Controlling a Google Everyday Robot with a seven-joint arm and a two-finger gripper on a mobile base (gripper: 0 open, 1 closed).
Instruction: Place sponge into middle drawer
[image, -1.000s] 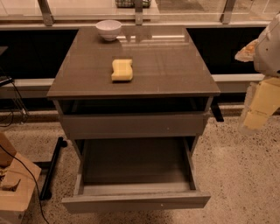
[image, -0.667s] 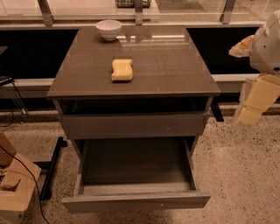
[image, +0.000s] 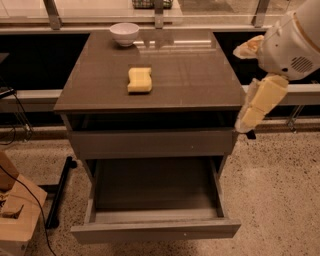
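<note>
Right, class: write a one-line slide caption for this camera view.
A sponge lies on the cabinet top; the middle drawer stands open below; the pincer hangs beside the cabinet's right edge.

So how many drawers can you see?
2. The top drawer sits just under the tabletop; the middle drawer below it is pulled far out. More may hide underneath. The gripper hangs right of the top drawer.
</note>
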